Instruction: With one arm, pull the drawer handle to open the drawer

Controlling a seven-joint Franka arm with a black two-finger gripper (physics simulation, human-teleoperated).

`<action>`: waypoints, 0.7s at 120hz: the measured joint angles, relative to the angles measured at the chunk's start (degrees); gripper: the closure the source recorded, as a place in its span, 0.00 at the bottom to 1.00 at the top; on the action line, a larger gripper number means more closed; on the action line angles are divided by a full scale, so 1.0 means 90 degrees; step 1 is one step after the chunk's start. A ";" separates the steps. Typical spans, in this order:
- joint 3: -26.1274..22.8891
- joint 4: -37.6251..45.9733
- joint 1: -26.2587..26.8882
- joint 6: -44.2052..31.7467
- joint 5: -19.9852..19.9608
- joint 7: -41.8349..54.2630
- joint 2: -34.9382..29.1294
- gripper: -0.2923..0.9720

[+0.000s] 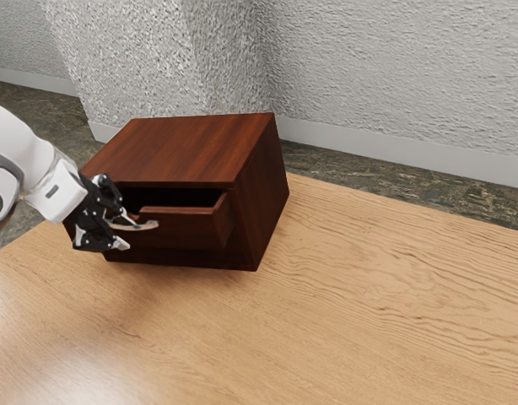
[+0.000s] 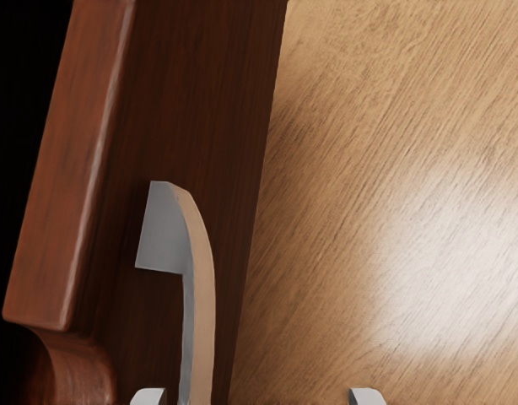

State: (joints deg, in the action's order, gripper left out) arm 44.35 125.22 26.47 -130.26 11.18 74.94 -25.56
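A dark wooden cabinet [image 1: 191, 148] stands on the table, its single drawer [image 1: 187, 226] slid part of the way out, with a dark gap above the drawer front. A curved silver handle [image 1: 146, 224] sticks out of the drawer front toward the exterior view's left. My black gripper [image 1: 121, 233] is at that handle, open, fingers set wide apart. In the wrist view the handle [image 2: 187, 261] rises from the drawer front [image 2: 158, 126] and lies close against one fingertip [image 2: 148, 395], while the other fingertip [image 2: 364, 395] is far from it, over the table.
The light wooden table [image 1: 343, 312] stretches to the exterior view's right and front of the cabinet. A rough white wall [image 1: 369, 67] and a stone floor strip [image 1: 411, 177] lie behind it.
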 joint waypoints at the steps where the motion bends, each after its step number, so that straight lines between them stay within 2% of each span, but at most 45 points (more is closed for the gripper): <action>1: -0.0029 0.0013 -0.0030 -0.0001 0.0000 -0.0001 -0.0011 0.60; 45: -0.0903 0.0502 -0.0902 -0.0029 -0.0002 -0.0063 -0.0313 0.61; 84: -0.1448 0.0945 -0.1521 -0.0036 0.0000 -0.0117 -0.0724 0.62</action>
State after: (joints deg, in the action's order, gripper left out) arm 31.32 133.72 12.79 -130.58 11.18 73.89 -32.08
